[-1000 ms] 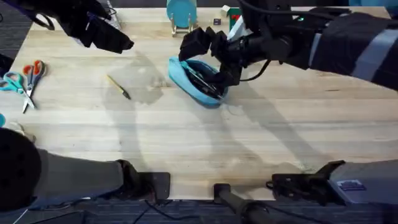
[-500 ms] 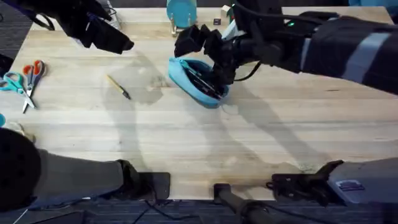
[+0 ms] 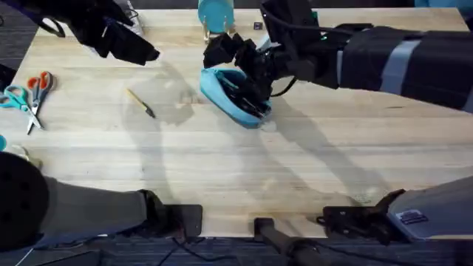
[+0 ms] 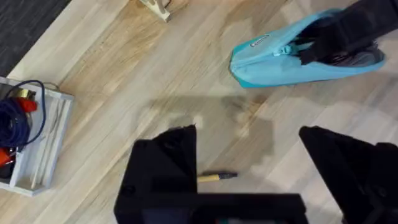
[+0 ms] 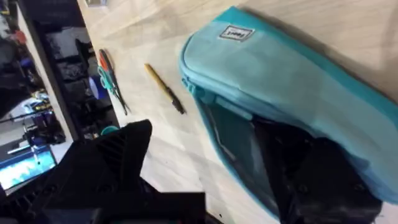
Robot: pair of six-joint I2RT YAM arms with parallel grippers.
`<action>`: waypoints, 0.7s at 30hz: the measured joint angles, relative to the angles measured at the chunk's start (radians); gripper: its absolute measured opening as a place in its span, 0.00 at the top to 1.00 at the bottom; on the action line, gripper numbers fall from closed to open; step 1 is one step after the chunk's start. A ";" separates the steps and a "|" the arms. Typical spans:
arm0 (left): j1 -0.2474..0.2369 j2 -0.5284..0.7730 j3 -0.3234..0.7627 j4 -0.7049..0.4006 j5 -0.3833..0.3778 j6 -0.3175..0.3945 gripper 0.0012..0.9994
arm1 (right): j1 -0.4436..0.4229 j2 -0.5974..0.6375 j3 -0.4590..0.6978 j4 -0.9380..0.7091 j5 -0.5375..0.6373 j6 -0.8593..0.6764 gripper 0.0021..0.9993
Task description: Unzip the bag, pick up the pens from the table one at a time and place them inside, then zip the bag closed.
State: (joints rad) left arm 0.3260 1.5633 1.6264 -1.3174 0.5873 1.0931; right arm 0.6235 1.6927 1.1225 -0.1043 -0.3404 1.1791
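Right gripper [image 3: 247,74] working inside the open bag [image 3: 233,96]

1 finger [image 5: 323,180] sits in the pouch mouth at mid-table, jaws apart, reaching in; left gripper [image 4: 249,174] hovers open, clear.

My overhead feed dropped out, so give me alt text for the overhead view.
The right arm reaches across the table's far middle, one finger in the open light blue pencil pouch. The left gripper hovers far left above a yellow stick; scissors lie at the left edge.

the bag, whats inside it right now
The bag lies unzipped; the right gripper has one finger dipped inside, beside dark slim shapes, likely pens. The finger and fabric cover the rest.
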 joint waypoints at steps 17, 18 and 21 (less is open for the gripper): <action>0.000 0.000 0.000 -0.003 0.000 0.000 0.01 | 0.005 0.009 0.000 0.103 0.051 0.016 0.00; 0.000 0.000 0.000 -0.003 0.000 0.000 0.01 | 0.005 0.010 0.000 0.103 0.053 0.016 0.00; 0.000 0.000 0.000 -0.003 0.000 0.000 0.01 | 0.008 0.010 0.000 0.107 0.057 0.016 0.00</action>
State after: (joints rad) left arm 0.3260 1.5631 1.6264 -1.3205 0.5873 1.0931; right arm 0.6318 1.7022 1.1225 0.0025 -0.2830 1.1954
